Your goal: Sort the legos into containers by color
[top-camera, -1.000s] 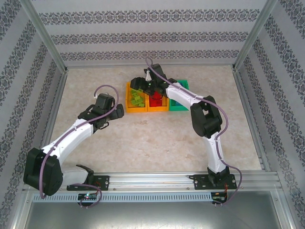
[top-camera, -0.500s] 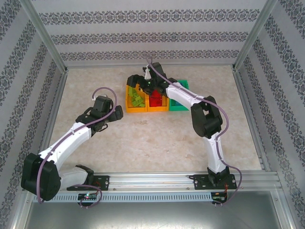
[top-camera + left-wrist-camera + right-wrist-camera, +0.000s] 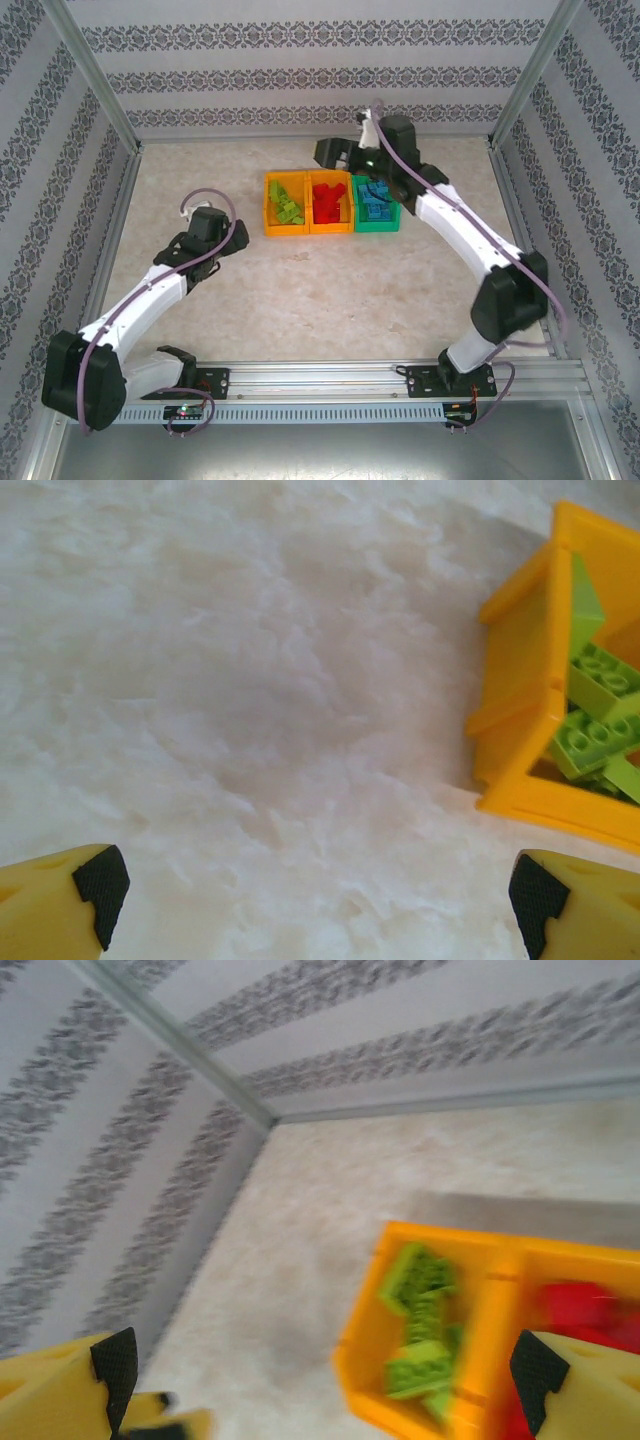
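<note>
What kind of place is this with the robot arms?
Probably a robot test booth, not a home. A left arm and right arm are bolted to a metal rail, patterned panels wall in the tabletop, and bins hold color-sorted legos.

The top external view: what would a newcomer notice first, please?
Three bins in a row far across the table: light green legos in the left orange bin, red legos in the middle orange bin, blue legos in the green bin. The right gripper hangs open behind them; the left gripper, open, sits to their left.
</note>
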{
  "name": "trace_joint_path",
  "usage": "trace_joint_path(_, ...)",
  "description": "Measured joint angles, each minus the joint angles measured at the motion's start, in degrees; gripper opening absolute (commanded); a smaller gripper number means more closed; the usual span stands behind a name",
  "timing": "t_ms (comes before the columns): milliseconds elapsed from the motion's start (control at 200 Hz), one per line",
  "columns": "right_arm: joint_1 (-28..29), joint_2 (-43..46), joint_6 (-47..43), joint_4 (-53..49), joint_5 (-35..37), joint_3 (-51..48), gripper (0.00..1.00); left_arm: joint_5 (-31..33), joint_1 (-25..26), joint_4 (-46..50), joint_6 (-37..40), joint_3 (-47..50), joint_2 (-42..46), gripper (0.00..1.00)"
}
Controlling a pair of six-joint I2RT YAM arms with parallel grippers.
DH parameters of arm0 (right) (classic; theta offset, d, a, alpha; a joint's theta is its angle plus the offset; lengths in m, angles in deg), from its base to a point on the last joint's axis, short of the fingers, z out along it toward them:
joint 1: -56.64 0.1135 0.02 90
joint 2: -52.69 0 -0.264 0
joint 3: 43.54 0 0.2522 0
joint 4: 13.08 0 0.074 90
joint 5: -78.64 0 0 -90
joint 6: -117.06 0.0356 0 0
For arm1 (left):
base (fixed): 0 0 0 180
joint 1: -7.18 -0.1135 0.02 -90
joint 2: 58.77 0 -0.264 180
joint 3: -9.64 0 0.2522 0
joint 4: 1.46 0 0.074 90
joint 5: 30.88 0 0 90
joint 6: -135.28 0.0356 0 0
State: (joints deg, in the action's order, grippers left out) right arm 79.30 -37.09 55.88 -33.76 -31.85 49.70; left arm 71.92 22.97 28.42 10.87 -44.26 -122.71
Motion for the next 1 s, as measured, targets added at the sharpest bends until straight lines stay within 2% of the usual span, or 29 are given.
trace_joint_path(185, -6.23, 12.74, -12.20, 0.44, 11.78, -17.38, 0.98, 1.11, -6.78, -6.19, 2.58, 8.20, 9.20, 0.99)
trace_joint_path(310, -12.68, 18.47, -18.73, 4.07, 19.23, -28.06, 0.98, 2.12, -7.82, -9.53, 7.91, 8.83, 11.50, 0.99)
trace_joint_path(440, -18.80, 20.15, -23.23, 11.65, 24.33, -37.66, 0.98, 2.51, -9.25, -15.98, 12.04, 11.47, 12.24, 0.99)
trace_joint_path(609, -23.71, 18.62, -24.96, 23.63, 25.66, -47.69, 0.98, 3.15, -9.92, -21.51, 16.65, 15.32, 10.99, 0.99)
trace_joint_path(874, -24.02, 17.27, -25.59, 36.11, 23.19, -53.20, 0.98, 3.80, -9.97, -27.02, 21.29, 15.56, 6.64, 1.00)
trace_joint_path(999, -24.02, 18.53, -25.83, 41.83, 23.34, -58.73, 0.98, 3.65, -10.25, -30.56, 22.93, 16.20, 6.58, 1.00)
